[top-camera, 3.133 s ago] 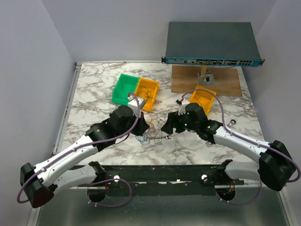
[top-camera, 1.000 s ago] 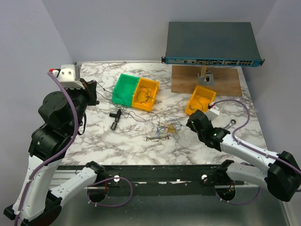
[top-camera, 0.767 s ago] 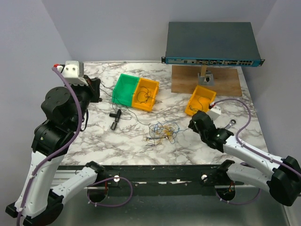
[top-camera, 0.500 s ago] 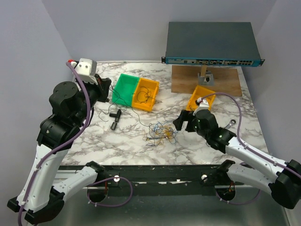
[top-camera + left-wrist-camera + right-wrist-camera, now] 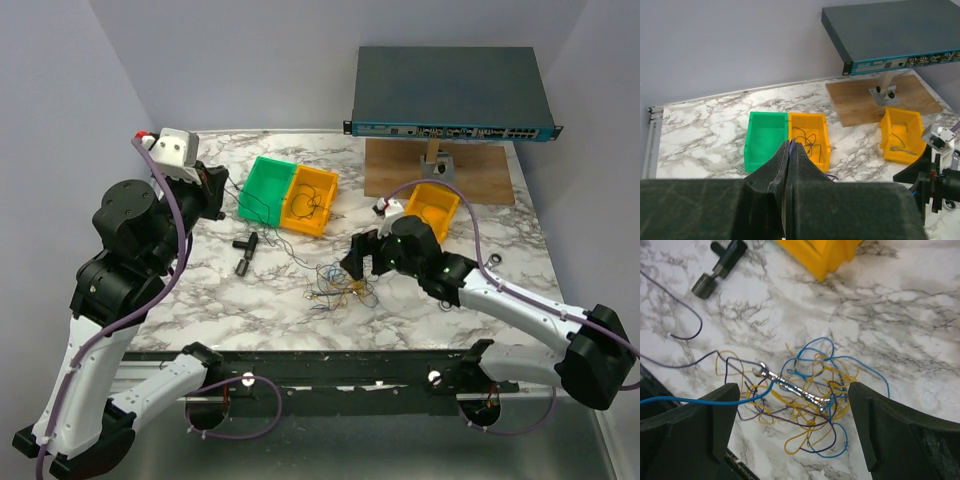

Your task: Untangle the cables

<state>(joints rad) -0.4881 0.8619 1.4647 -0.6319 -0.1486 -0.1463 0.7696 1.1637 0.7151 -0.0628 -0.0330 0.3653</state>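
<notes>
While the right gripper (image 5: 356, 266) hangs with fingers spread wide, the cables (image 5: 805, 385) lie tangled on the marble table (image 5: 200, 290) below it. Left gripper (image 5: 790, 150) pressed together on a purple strand (image 5: 791, 144). Switch (image 5: 890, 30) lettering unreadable. Orange bin (image 5: 824, 156), touching green bin (image 5: 751, 150), holds dark wire; second orange bin (image 5: 887, 146) likewise.

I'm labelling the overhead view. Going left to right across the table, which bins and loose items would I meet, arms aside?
green bin → orange bin joined to it → cable tangle → separate orange bin → silver wrench
</notes>
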